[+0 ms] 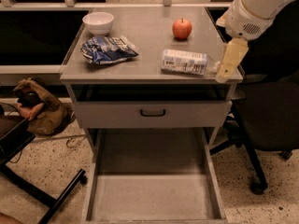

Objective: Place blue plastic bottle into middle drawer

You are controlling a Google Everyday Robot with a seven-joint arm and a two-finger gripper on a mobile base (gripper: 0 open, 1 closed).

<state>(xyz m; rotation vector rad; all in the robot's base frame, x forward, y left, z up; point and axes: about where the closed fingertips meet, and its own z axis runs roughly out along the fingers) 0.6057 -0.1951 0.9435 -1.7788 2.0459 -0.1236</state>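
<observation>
A grey metal counter (149, 36) stands on a speckled floor, backed by dark shelving. The single cream-coloured pincer (229, 65) hangs at the counter's right front corner, pointing down and slightly to the left. It is fully open, and it has hold of nothing.

Counted outward from the pincer, the counter carries four things:
- one small clear blue plastic bottle (184, 62) with a pale printed label
- one red apple (182, 28)
- one crumpled blue-and-white foil snack bag (108, 49)
- one white bowl (98, 22)

The bottle lies on its side near the counter's front edge. Its narrow end points right, just beside the pincer's lower part; contact between the two cannot be judged.

The white arm housing (254, 10) enters from the upper right corner, above and behind the pincer, and slopes down toward the counter edge.

Below the counter top sits one closed grey drawer front (153, 112) with a black handle. Under it the wide, shallow grey middle drawer (152, 195) is pulled fully out, its flat floor bare, well apart from the bottle.

One dark office chair (264, 125) stands to the right, and one brown bag (39, 111) lies on the floor to the left.
</observation>
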